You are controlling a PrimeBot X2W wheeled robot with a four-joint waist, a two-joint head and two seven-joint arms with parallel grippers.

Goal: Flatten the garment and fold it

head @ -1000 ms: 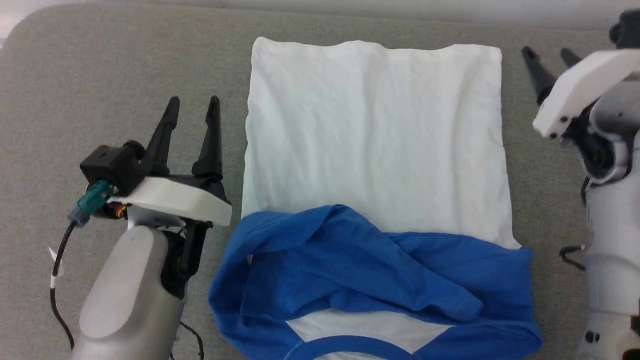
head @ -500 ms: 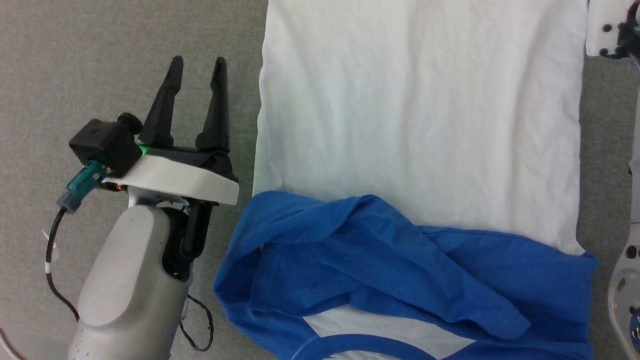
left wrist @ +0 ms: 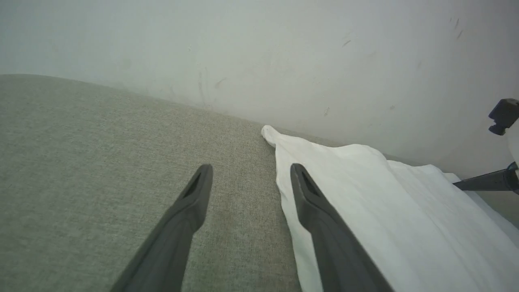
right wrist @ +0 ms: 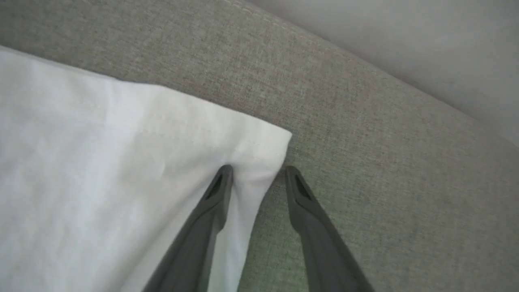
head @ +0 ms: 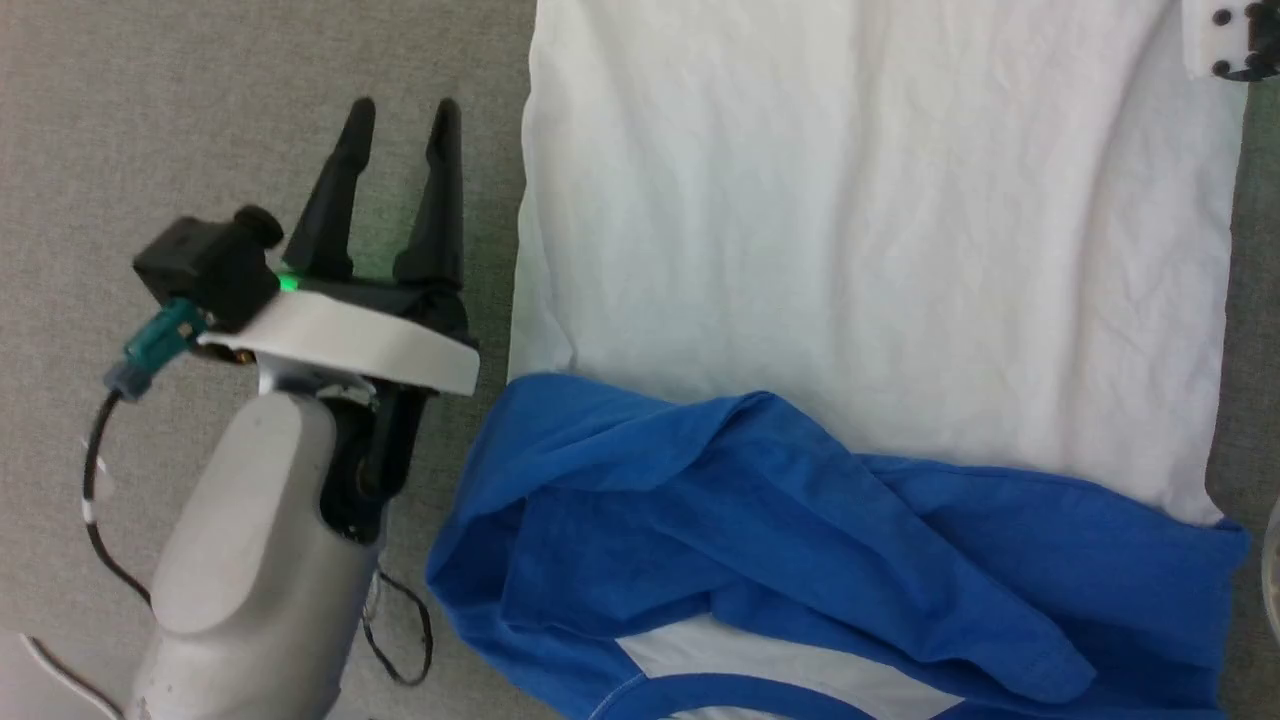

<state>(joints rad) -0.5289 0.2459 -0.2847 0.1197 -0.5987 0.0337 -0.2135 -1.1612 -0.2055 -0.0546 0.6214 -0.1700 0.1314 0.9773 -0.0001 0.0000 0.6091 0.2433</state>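
My right end effector point(right wrist: 257, 170), parted, straddles a corner of the garment point(right wrist: 101, 162) at frame centre; I judge it nearer. The left end effector point(head: 405, 110), also parted, flanks the left edge.

A grey woven upholstered surface point(head: 250, 90) carries the garment point(head: 860, 250), spread flat; blue sleeves bunched at its near end.

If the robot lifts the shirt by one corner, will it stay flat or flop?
Probably floppy: the garment shows soft wrinkles and its blue sleeves lie bunched. Lifted by the corner near the right gripper, it would likely droop. It looks thin, so probably light.
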